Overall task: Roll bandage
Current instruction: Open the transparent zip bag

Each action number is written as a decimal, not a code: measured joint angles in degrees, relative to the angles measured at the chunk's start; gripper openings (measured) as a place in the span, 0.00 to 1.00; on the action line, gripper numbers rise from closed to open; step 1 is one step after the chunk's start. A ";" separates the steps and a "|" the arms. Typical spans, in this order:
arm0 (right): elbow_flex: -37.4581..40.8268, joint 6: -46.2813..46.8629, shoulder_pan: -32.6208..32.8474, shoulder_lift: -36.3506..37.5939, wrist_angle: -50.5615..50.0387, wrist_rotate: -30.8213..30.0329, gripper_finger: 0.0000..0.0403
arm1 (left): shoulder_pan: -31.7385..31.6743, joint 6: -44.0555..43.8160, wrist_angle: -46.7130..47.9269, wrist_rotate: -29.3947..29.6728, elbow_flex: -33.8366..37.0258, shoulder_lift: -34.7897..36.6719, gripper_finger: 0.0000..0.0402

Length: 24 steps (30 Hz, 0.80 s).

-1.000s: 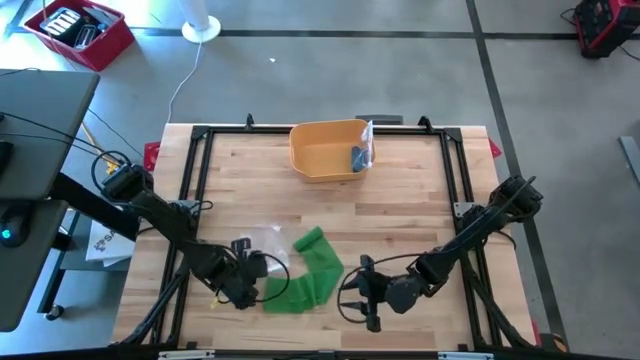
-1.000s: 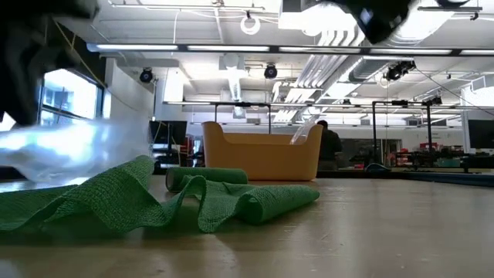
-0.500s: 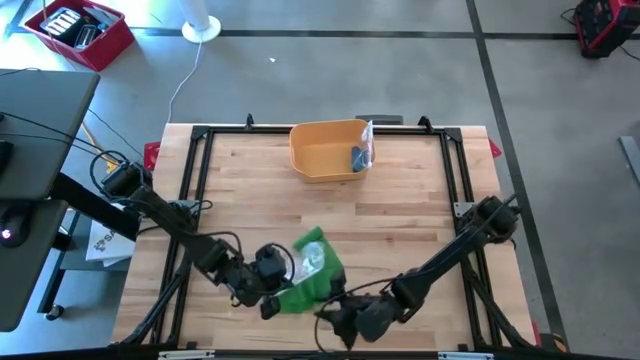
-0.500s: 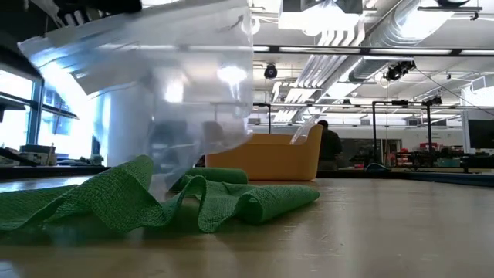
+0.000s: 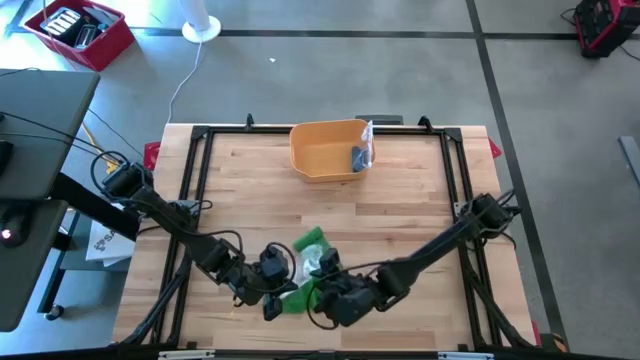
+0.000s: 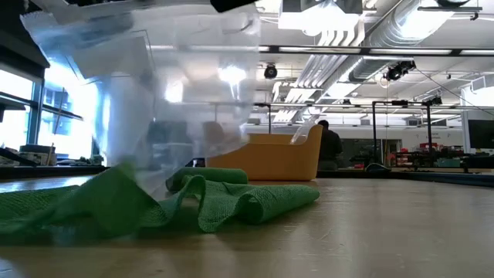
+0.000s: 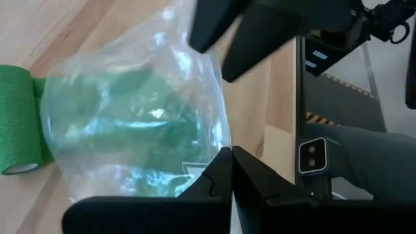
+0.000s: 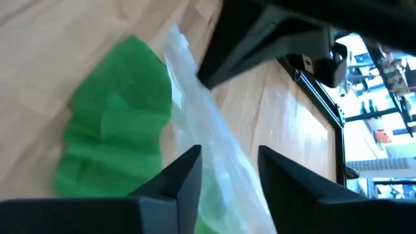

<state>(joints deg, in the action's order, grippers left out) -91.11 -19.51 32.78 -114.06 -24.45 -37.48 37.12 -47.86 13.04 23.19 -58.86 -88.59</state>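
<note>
Green bandage (image 5: 305, 290) lies mostly unrolled, crumpled, well in front of yellow bin (image 5: 328, 150) — rolling judged barely begun. Left gripper (image 7: 231, 170) pinched on clear plastic bag (image 7: 136, 123) above bandage. Right gripper (image 8: 229, 170) spread, bag between fingers — grasp pending.

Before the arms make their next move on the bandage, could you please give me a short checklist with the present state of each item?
1. Left gripper pinched shut on the clear plastic bag: ok.
2. Right gripper open beside the bag's edge, not gripping it: ok.
3. Bag held above the green bandage, which lies on the table: ok.
4. Bandage rolled up: not ok; only one end is rolled, the rest lies loose and crumpled.
5. Two grippers clear of each other: cannot tell, they sit very close together in the high view.
6. Yellow bin well away from the work area: ok.
</note>
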 joint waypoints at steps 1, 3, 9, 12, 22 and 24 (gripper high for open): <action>0.00 0.10 -0.28 0.00 -0.37 0.00 0.31 | 0.01 0.00 -0.07 0.00 0.01 -0.18 0.00; 0.00 1.04 -0.58 0.00 -0.75 0.11 0.25 | 0.01 0.02 -0.09 -0.01 -0.01 -0.51 0.00; 0.06 5.03 -0.65 0.00 -4.12 2.08 0.02 | 0.01 0.10 -0.13 0.14 -0.01 -0.70 0.00; 0.11 8.41 -0.32 0.00 -5.01 2.15 0.03 | 0.03 1.16 -0.67 1.77 -0.01 -0.70 0.00; 0.11 5.84 4.01 0.00 -5.25 0.34 0.01 | -0.40 17.92 -15.72 2.94 -0.05 -3.63 0.17; 0.11 6.40 4.20 0.00 -4.69 0.22 0.01 | -0.56 20.28 -19.94 2.92 -0.01 -5.90 0.21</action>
<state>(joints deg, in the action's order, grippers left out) -91.00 -13.11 36.98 -114.06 -29.14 -37.26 36.56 -27.58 -6.90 26.11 -58.87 -94.49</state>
